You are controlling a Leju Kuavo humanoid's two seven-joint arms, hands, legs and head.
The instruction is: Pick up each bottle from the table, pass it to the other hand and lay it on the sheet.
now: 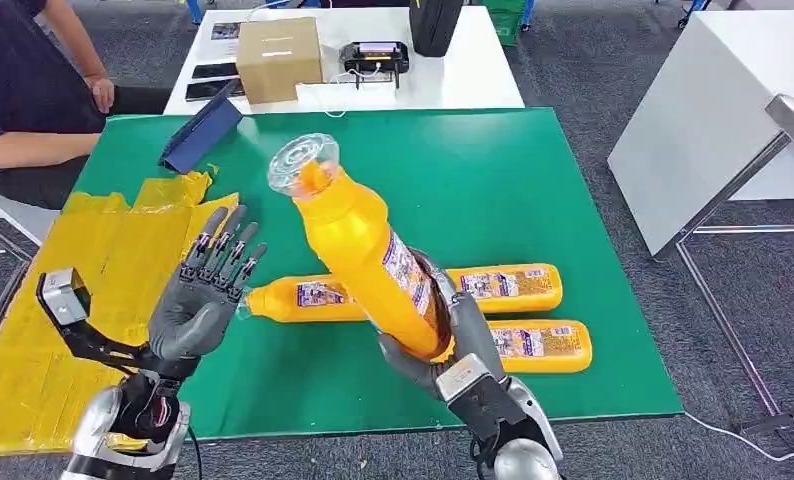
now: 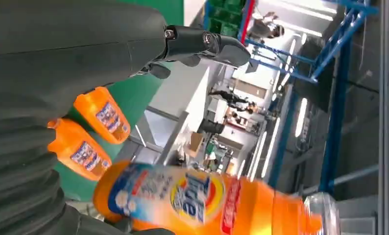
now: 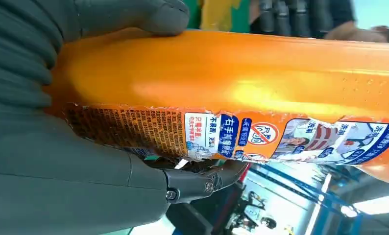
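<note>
My right hand [image 1: 451, 330] grips the lower end of an orange bottle [image 1: 358, 240] with a clear cap, lifted above the green table [image 1: 493, 170] and tilted toward my left side. The same bottle [image 3: 241, 83] fills my right wrist view, its torn label facing the camera. My left hand [image 1: 205, 295] is raised with fingers spread, holding nothing, a short way left of the bottle. The held bottle [image 2: 202, 198] shows in the left wrist view just beyond my left hand [image 2: 60, 54]. Three more orange bottles [image 1: 493, 288] [image 1: 538, 346] lie on the green table behind it. The yellow sheet [image 1: 93, 270] lies at the left.
A person [image 1: 23, 90] sits at the far left. A blue folder [image 1: 201, 133] lies at the table's back left. Behind it a white table [image 1: 453, 80] carries a cardboard box [image 1: 278, 58] and a controller [image 1: 375, 55]. A white table [image 1: 713, 110] stands at the right.
</note>
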